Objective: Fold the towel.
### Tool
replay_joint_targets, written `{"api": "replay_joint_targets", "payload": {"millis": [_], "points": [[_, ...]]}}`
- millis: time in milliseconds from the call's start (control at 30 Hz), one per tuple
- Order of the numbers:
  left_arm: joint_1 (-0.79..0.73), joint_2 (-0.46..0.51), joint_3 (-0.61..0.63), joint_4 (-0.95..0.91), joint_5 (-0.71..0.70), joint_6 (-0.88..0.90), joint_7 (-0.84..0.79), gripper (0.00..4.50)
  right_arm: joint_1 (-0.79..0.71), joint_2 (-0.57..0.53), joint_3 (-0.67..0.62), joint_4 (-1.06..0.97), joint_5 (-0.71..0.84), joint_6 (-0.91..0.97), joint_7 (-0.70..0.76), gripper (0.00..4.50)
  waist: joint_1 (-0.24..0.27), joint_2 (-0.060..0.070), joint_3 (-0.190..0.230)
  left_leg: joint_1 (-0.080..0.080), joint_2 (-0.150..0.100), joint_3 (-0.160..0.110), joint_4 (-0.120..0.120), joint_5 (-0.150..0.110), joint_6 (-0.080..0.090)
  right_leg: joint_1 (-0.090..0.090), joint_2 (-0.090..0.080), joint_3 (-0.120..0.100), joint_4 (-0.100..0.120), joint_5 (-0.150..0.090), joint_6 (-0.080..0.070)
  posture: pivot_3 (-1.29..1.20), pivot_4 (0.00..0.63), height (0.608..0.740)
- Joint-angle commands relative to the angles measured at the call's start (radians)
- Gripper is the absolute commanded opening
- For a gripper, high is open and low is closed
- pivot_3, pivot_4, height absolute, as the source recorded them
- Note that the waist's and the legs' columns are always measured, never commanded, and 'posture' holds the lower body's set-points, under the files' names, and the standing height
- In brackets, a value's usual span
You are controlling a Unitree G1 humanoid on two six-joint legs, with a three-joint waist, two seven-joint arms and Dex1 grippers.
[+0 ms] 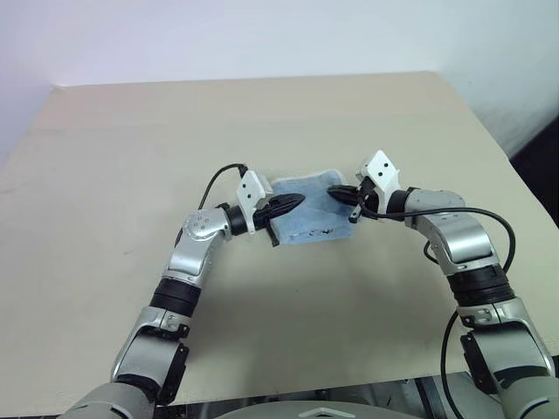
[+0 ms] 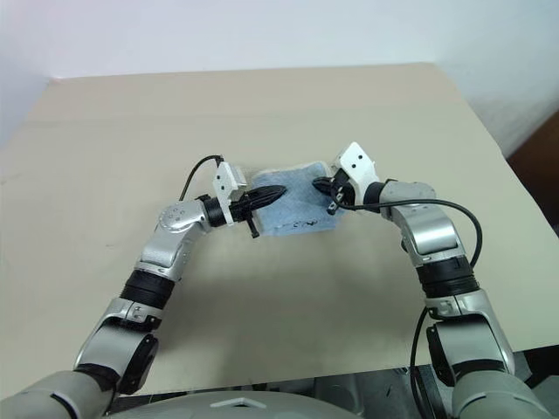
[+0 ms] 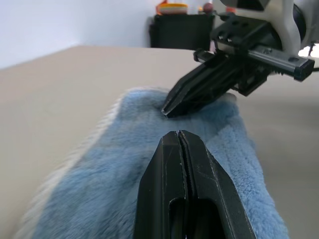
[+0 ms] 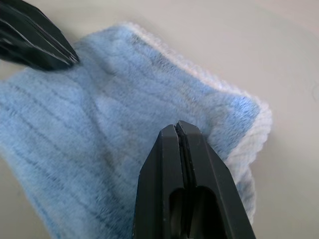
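The towel point(image 1: 312, 216), a small light blue terry cloth with a white edge, lies flat on the beige table point(image 1: 131, 148), a little right of its middle. Small dark marks show near its front edge. My left gripper point(image 1: 298, 201) reaches in from the left, shut and empty, with its tips low over the towel's left part. From the right comes my right gripper point(image 1: 333, 191), also shut and empty, its tips over the towel's far right part. The two tips stand close together, apart from each other. The right wrist view shows the towel's point(image 4: 99, 129) corner lying in layers.
The table runs wide to the left and behind the towel; its right edge point(image 1: 489, 131) drops to a dark floor. A black bin point(image 3: 177, 30) stands far off beyond the table. A black cable point(image 1: 489, 214) loops off my right forearm.
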Motion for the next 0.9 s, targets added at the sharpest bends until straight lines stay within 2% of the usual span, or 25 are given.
{"api": "replay_joint_targets", "payload": {"millis": [33, 333, 533, 900], "points": [[-0.030, -0.021, -0.013, 0.044, 0.033, -0.060, 0.017, 0.04, 0.003, 0.021, -0.014, -0.058, 0.015, -0.004, -0.004, 0.00, -0.001, 0.000, 0.000, 0.000, 0.000, 0.000, 0.000, 0.000, 0.000, 0.000, 0.000, 0.000, 0.000, 0.000, 0.000, 0.00, 0.150, 0.740], [-0.064, -0.064, -0.019, 0.196, 0.103, -0.160, 0.096, 0.04, 0.029, 0.088, 0.016, 0.026, -0.034, -0.041, -0.041, 0.00, 0.004, 0.000, 0.000, 0.000, 0.000, 0.000, 0.001, 0.000, 0.000, 0.000, 0.000, 0.000, 0.000, 0.000, 0.001, 0.00, 0.150, 0.740], [-0.027, -0.068, -0.045, 0.257, 0.142, -0.199, 0.094, 0.04, 0.076, 0.111, 0.040, 0.085, -0.066, -0.084, -0.042, 0.00, 0.002, 0.001, -0.001, 0.000, 0.000, 0.000, 0.001, 0.000, 0.000, 0.000, 0.000, 0.000, 0.000, 0.000, 0.001, 0.00, 0.150, 0.740], [0.063, -0.048, -0.087, 0.216, 0.156, -0.093, 0.008, 0.04, 0.088, 0.114, 0.039, 0.105, -0.076, -0.089, -0.041, 0.00, 0.000, 0.006, -0.007, 0.007, 0.000, -0.001, 0.000, -0.002, 0.002, 0.006, -0.001, 0.000, 0.000, 0.000, 0.001, 0.00, 0.150, 0.740]]}}
